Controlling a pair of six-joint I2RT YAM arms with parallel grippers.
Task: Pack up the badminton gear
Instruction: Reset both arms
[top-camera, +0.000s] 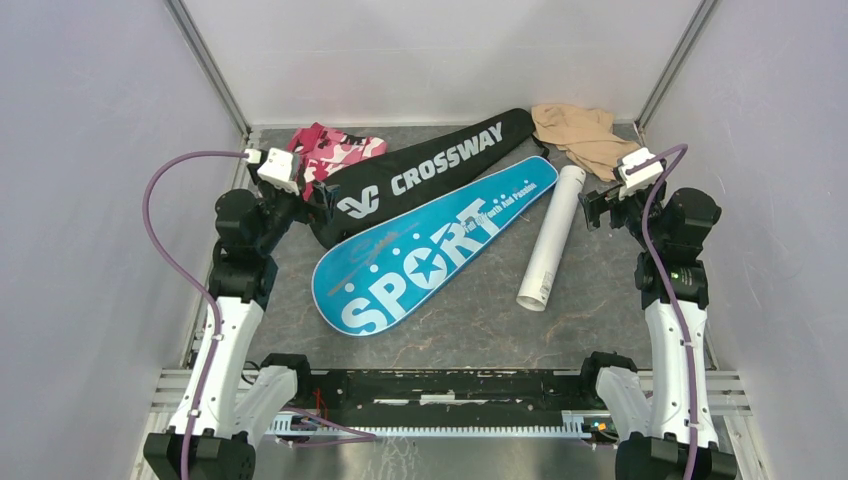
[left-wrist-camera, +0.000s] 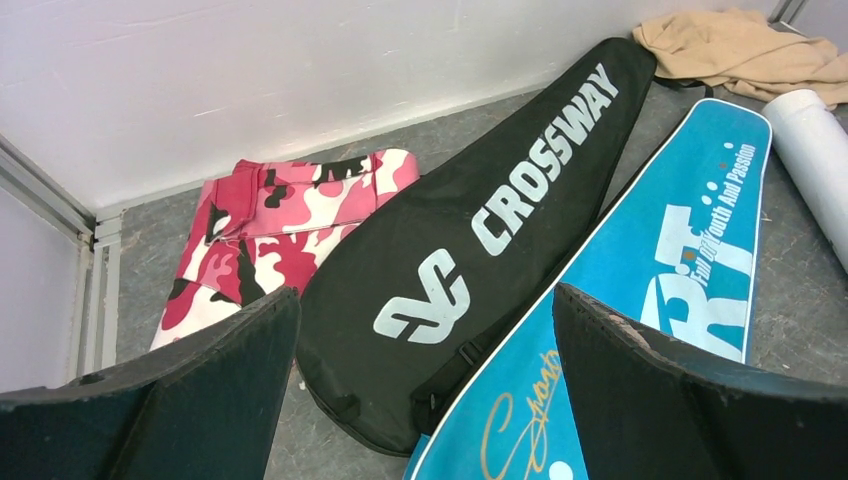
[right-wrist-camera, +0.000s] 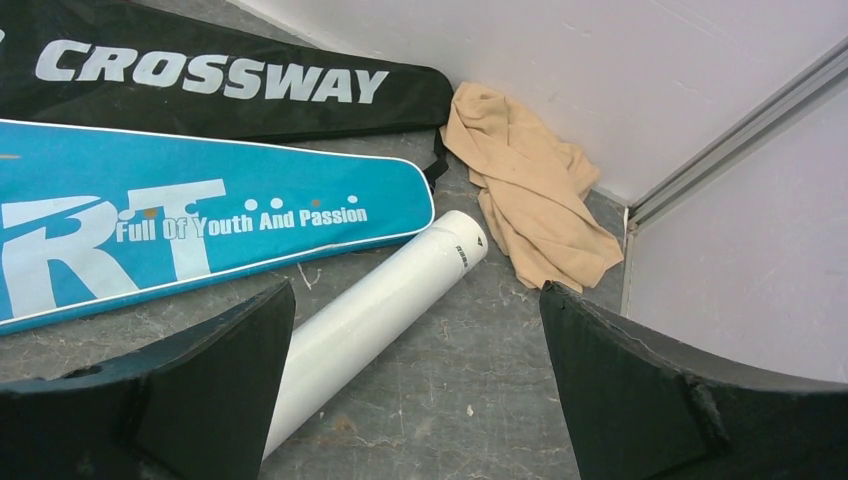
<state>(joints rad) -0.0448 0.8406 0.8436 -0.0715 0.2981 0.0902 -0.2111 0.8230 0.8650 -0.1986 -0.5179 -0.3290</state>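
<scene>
Looks matt and woven on the black CROSSWAY cover (top-camera: 440, 160); sleeker, faintly shiny on the blue SPORT cover (top-camera: 430, 250); smooth, matt on the white tube (top-camera: 552, 235); soft, crumpled on the beige cloth (top-camera: 578, 135).

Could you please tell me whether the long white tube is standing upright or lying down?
Lying down: the long white tube rests on its side along the grey tabletop.

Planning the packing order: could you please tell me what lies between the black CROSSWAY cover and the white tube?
The blue SPORT cover lies between the black CROSSWAY cover and the white tube; the top view shows this clearly.
</scene>
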